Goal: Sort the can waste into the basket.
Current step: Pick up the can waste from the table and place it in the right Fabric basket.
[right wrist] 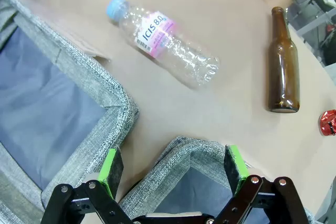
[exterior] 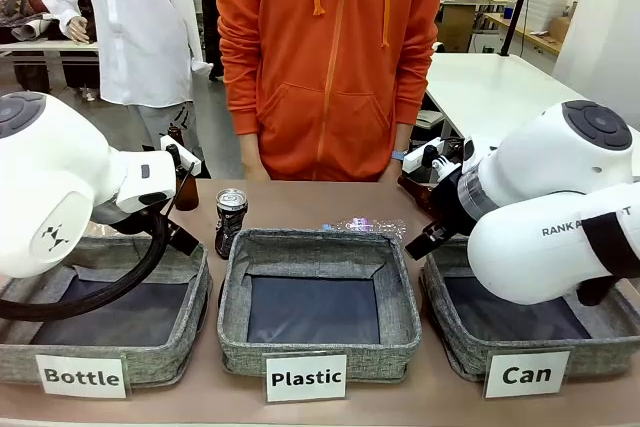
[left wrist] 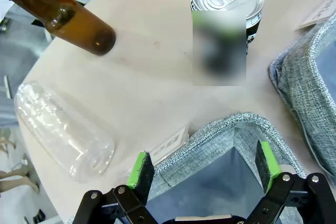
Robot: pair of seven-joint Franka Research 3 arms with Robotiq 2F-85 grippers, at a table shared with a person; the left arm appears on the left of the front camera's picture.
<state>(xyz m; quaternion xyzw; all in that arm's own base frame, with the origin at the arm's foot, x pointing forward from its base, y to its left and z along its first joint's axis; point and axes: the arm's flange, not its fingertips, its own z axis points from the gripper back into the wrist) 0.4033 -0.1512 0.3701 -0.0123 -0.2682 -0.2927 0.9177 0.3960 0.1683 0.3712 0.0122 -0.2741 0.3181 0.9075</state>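
Brown table (exterior: 300, 197) out front, a person (exterior: 330, 57) in an orange hoodie standing at the far side, and three grey fabric bins lined up along the near edge. The Bottle bin (exterior: 100, 347) is on the left and the Plastic bin (exterior: 318, 347) is in the middle. The basket (exterior: 470, 337) is on the right, grey weave with a dark lining and a white "Can" card at its front.

Now the cans. The dark can (exterior: 231, 222) stands upright on the table just behind the Plastic bin's far left corner. It has a black body with pale print, a bit crumpled at the waist, and a shiny silver top with the pull tab showing. The red can (right wrist: 328, 123) peeks in at the edge of the right wrist view, a sliver of crushed red and silver. It lies on the table near the base of a brown bottle (right wrist: 283, 72). Both cans are outside the basket.

The left gripper (left wrist: 203, 166) has its green pads spread wide with nothing between them, and it hangs over the corner of a grey bin. The dark can is beyond it, and another brown bottle (left wrist: 63, 17) is off to the side. The right gripper (right wrist: 174, 165) is just as wide apart and grips nothing. It hovers over a grey fabric corner, with a labelled plastic bottle (right wrist: 163, 40) lying on the table beyond.
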